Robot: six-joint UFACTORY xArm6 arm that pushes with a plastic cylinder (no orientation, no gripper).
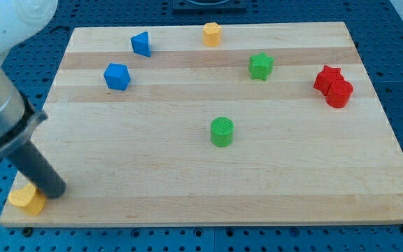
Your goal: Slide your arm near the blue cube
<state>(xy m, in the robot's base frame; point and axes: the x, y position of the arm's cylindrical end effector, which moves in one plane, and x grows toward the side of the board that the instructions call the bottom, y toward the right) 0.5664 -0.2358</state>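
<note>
White rounded housing seen at view's top left corner, smooth, glossy, partly cut off by frame edge. Below it, dark grey cylindrical collar with flared lower rim. From collar, straight dark rod extended, matte black-grey, plain surface. My tip (pixel 53 190) seen as blunt rounded end. No cables, screws or markings made out.

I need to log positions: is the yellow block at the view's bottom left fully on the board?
Yes. The yellow block is fully on the board, near its corner, partly hidden by my tip.
</note>
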